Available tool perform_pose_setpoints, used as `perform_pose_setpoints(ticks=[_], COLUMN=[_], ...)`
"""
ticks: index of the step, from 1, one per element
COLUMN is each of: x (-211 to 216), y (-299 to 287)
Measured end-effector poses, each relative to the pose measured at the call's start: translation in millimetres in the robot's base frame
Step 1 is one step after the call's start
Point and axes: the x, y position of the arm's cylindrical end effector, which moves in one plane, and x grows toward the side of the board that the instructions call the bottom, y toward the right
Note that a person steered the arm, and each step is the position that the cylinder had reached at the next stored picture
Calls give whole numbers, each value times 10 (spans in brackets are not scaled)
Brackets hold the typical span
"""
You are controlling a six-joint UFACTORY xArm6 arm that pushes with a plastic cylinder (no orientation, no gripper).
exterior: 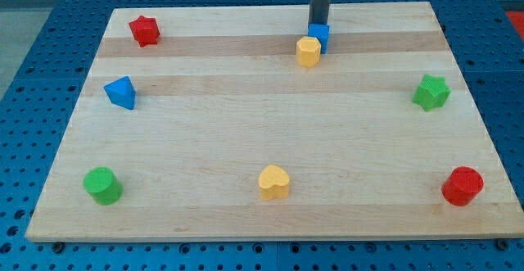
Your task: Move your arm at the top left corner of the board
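My tip [318, 24] is the lower end of a dark rod that comes down at the view's top centre. It stands just behind a blue cube [319, 36], touching or nearly touching it. A yellow hexagonal block [308, 51] sits against the cube's front left. The wooden board's top left corner [115, 13] lies far to the left of the tip. A red star block [144, 30] sits near that corner.
A blue triangular block [120, 92] lies at the left. A green cylinder [102, 185] is at the bottom left. A yellow heart block [274, 182] is at the bottom centre. A red cylinder [463, 186] is at the bottom right. A green star [431, 92] is at the right.
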Motion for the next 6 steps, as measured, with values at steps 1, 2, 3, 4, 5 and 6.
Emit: perform_pose_setpoints(ticks=[1, 2, 3, 4, 5, 6], x=[1, -23, -152, -258, -370, -436], y=[0, -110, -647, -1267, -1832, -2420])
